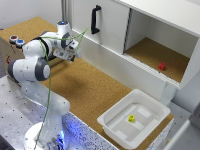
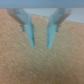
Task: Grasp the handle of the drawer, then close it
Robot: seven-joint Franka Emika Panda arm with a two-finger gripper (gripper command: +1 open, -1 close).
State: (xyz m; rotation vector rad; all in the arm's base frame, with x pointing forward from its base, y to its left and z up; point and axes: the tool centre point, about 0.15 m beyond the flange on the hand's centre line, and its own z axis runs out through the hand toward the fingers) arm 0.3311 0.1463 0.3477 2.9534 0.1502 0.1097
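Note:
In the wrist view my gripper (image 2: 41, 46) is open. Its two pale blue fingers (image 2: 29, 31) stand apart over a blurred tan surface, with nothing between them. In the exterior view the gripper (image 1: 66, 53) hangs well above the cork top at the exterior view's left, close to the white cabinet's base, and the arm partly hides its fingers. The drawer does not show clearly in either view. The tan surface under the fingers is the cork.
A large white cabinet (image 1: 115, 30) with a long black door handle (image 1: 95, 19) runs along the back, and a red object (image 1: 161, 66) sits in its open compartment. A white tub (image 1: 150, 125) holding a yellow item (image 1: 131, 119) stands at the front right. Two round caps (image 1: 16, 40) sit at the far left.

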